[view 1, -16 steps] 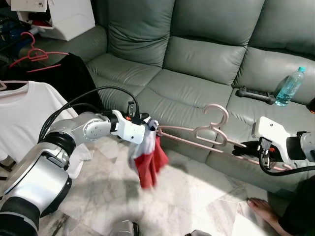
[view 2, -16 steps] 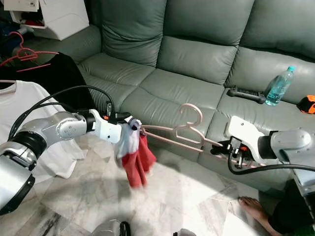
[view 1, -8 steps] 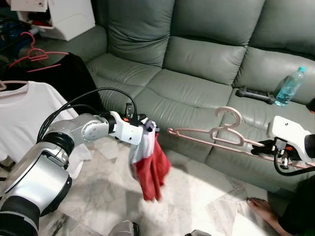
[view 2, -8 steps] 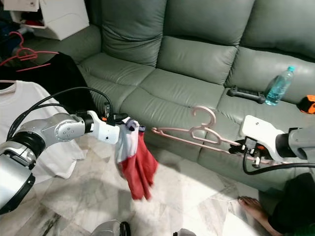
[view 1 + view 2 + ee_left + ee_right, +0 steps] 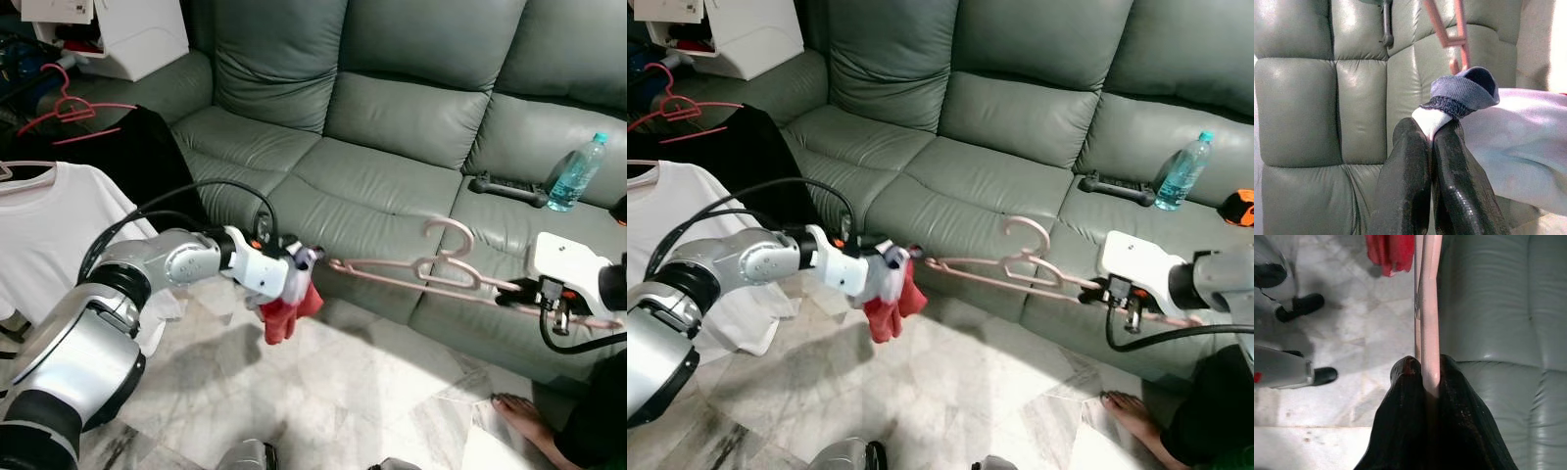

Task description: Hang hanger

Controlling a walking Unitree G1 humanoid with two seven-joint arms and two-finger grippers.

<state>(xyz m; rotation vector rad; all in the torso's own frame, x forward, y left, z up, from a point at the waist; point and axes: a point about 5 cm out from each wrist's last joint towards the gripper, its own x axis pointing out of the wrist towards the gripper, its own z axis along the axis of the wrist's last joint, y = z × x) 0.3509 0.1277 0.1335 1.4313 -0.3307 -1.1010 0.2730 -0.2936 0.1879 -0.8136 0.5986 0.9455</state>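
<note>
**Inspector:** State the position of the hanger.

**Assessor:** The pink hanger [image 5: 421, 274] is held in the air in front of the grey-green sofa [image 5: 392, 127], lying roughly level, its hook pointing up. One end is clamped in the right gripper [image 5: 517, 291]; the other end reaches toward the garment [image 5: 284, 299] at the left gripper [image 5: 297, 262].

**Inspector:** Condition of the right gripper?

**Assessor:** Fingers [image 5: 1400, 396] closed tight on the hanger's bar, one on each side of it, as the right wrist view shows.

**Inspector:** And the left?

**Assessor:** Fingers [image 5: 1405, 171] pressed together, pinching the white fabric just below the blue-grey collar [image 5: 1466, 88]. The garment, red and white, hangs bunched below that gripper, above the marble floor [image 5: 343, 392]. The hanger's tip sits at the collar; whether it is inside the opening, I cannot tell.

**Inspector:** Other items noted?

**Assessor:** On the sofa seat: a plastic water bottle [image 5: 576, 172] lying tilted against the backrest, and a dark remote-like object [image 5: 507, 188] just beside it. To the robot's left, a white T-shirt [image 5: 49, 235] hangs, with a black garment [image 5: 137, 147] and a red hanger [image 5: 69, 103] behind it. A person's bare foot [image 5: 524, 416] rests on the floor at lower right.
</note>
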